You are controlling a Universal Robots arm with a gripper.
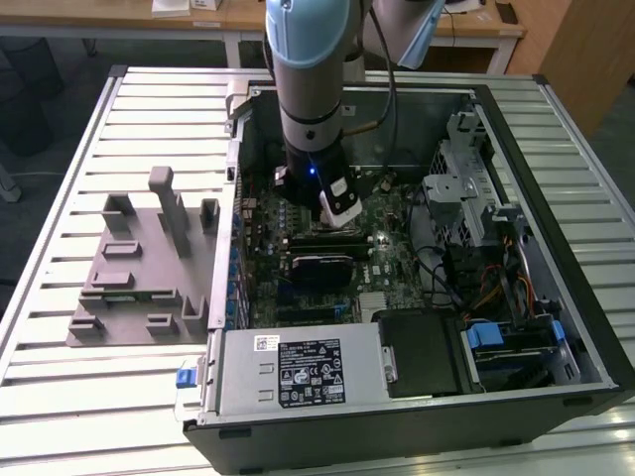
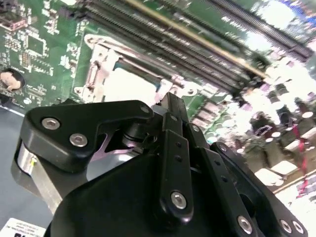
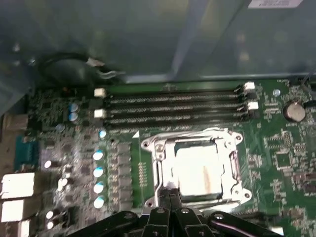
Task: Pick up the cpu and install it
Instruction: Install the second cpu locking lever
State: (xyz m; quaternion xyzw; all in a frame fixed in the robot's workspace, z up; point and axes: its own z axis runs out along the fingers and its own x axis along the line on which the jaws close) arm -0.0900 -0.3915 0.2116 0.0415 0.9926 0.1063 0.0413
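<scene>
The cpu, a flat square chip with a silvery top, lies in the metal socket frame on the green motherboard; the second wrist view shows it as a bright square. My gripper hangs just above the socket's edge, beside the cpu, with its two thin black fingers pressed together and nothing between them. Its tips stand close over the frame in the second wrist view. In the exterior view the gripper reaches down inside the open computer case, over the middle of the motherboard.
Several long memory slots run beside the socket. A black card and the power supply lie nearer the case front; a drive cage and cables fill the exterior view's right. A grey fixture stands on the slatted table.
</scene>
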